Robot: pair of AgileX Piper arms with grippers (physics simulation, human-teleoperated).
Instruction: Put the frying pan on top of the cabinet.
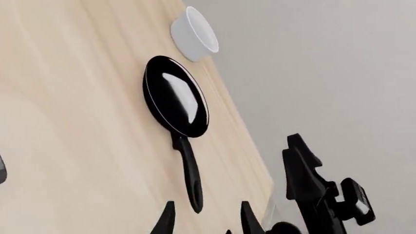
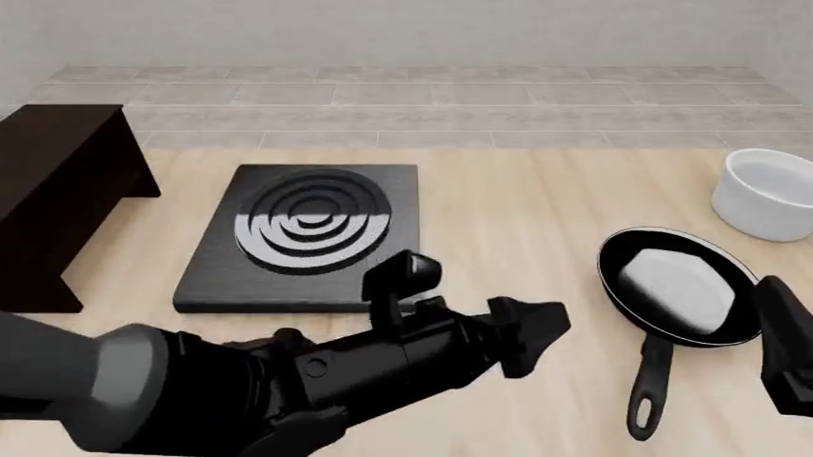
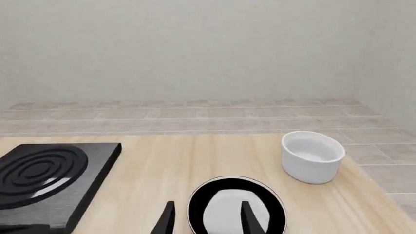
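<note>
Frying pan: the glossy black round frying pan [image 2: 673, 286] lies flat on the pale wooden counter [image 2: 534, 219] at its right side, long handle pointing back toward my side, loop hole at its end.
Cabinet: the dark brown boxy wooden cabinet [image 2: 57, 190] stands at the counter's far left, well apart from the pan, its flat top bare.
My left jaws [image 1: 206, 219]: spread apart and holding nothing, on an arm reaching across the counter's middle; in the left wrist view the handle's end sits just ahead of the gap between my fingertips, not touching.
My right jaws [image 3: 208, 217]: parted and holding nothing, hanging near the pan's near rim, seen at the right edge of the front view.
Stove plate: the flat black square stove plate with concentric rings [image 2: 305, 233] rests between cabinet and pan.
Bowl: the white round ceramic bowl [image 2: 764, 195] sits upright just beyond the pan, near the counter's right edge.
</note>
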